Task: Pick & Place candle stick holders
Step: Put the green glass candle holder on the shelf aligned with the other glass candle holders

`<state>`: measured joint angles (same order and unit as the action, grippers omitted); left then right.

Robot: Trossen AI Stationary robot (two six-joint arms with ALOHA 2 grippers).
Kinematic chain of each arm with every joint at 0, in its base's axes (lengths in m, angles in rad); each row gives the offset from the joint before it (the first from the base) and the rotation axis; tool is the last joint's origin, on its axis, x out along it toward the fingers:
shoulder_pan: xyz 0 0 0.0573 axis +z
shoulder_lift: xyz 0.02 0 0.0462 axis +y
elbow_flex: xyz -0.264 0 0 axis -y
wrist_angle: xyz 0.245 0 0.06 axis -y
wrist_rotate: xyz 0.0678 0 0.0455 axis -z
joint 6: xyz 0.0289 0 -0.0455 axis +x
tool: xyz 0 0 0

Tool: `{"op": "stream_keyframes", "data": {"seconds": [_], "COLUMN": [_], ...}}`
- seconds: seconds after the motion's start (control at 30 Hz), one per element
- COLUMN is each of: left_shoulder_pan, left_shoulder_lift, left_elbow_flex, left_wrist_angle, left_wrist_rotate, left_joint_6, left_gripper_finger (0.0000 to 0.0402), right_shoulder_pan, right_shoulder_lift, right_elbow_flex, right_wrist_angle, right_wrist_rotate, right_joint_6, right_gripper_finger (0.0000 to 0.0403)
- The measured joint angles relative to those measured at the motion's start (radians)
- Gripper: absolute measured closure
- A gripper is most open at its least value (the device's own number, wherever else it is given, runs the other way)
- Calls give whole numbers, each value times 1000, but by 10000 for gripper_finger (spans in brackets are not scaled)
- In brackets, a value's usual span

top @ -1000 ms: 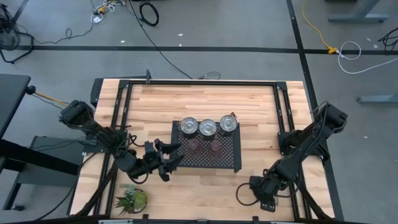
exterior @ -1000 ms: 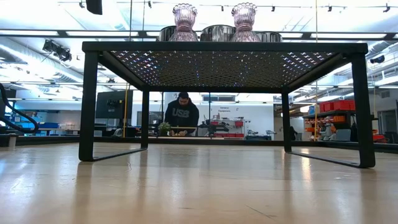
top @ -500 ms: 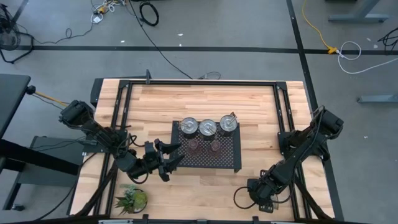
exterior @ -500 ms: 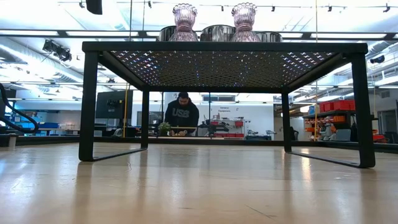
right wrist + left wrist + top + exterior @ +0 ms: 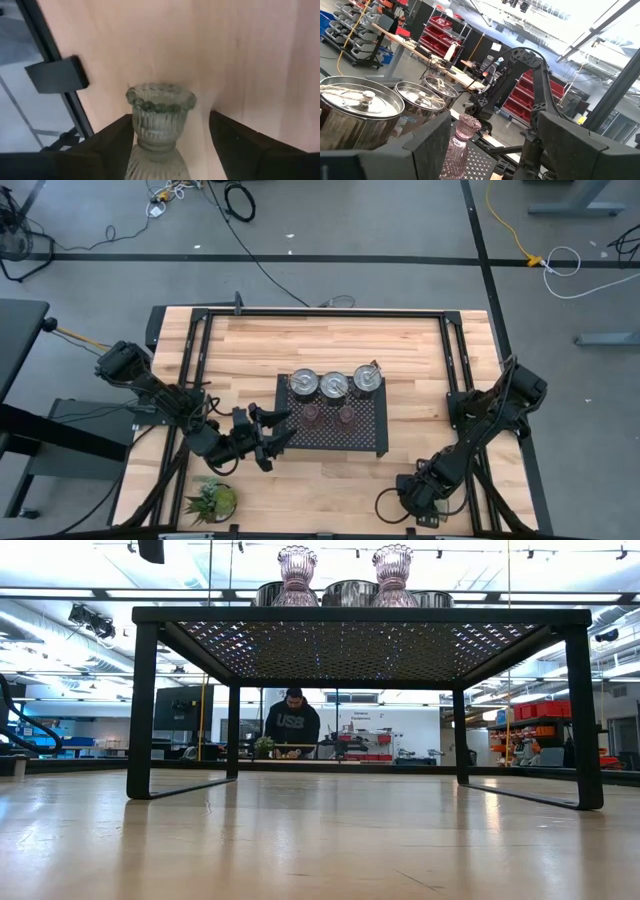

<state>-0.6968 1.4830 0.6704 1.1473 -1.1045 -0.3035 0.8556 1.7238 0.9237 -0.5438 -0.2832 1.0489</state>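
Note:
Three shiny silver holders (image 5: 333, 384) stand in a row on the far part of the black mesh tray (image 5: 378, 435). Two pinkish-brown glass holders (image 5: 313, 415) stand in front of them and also show in the low view (image 5: 297, 565). My left gripper (image 5: 280, 428) is open and empty, just left of the tray, facing the holders (image 5: 462, 145). My right gripper (image 5: 422, 498) is near the table's near edge, right of centre. It is closing on the greenish glass holder (image 5: 160, 120), which shows as a dark ring from above (image 5: 383, 502). My right gripper has the greenish holder's lower body (image 5: 150, 160) between its two fingers, one finger (image 5: 112, 150) on each side. The fingers come from the table's right. The holder's cup end stands out past the fingertips. Whether its foot rests on the table I cannot tell.
A small green potted plant (image 5: 212, 500) stands at the near left corner. A black frame (image 5: 330, 313) runs around the tabletop, and a bracket of it (image 5: 55, 75) lies close to my right gripper. Bare wood lies in front of the tray. A person (image 5: 291, 725) works far behind the table.
My right gripper has gone down toward the table, and the greenish holder has not moved along with it.

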Motion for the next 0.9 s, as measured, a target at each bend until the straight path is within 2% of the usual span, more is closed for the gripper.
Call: {"op": "stream_keyframes", "data": {"seconds": [0.17, 0.33, 0.57, 0.7, 0.9], "left_shoulder_pan": [0, 0, 0, 0, 0], "left_shoulder_lift": [0, 0, 0, 0, 0], "left_elbow_flex": [0, 0, 0, 0, 0], "left_wrist_angle": [0, 0, 0, 0, 0], "left_wrist_rotate": [-1, -8, -13, -13, -16], "left_joint_6": [0, 0, 0, 0, 1], "left_gripper_finger": [103, 103, 103, 103, 103], "right_shoulder_pan": [4, 2, -3, -12, -17], "right_shoulder_lift": [18, 17, -4, -80, -270], "right_elbow_flex": [3, 1, -5, -5, -4], "right_wrist_angle": [-7, -11, 16, 9, -63], "right_wrist_rotate": [-2, -13, -51, -73, 57], "right_joint_6": [15, 15, 26, 43, 132], "right_gripper_finger": [182, 285, 289, 289, 289]}}
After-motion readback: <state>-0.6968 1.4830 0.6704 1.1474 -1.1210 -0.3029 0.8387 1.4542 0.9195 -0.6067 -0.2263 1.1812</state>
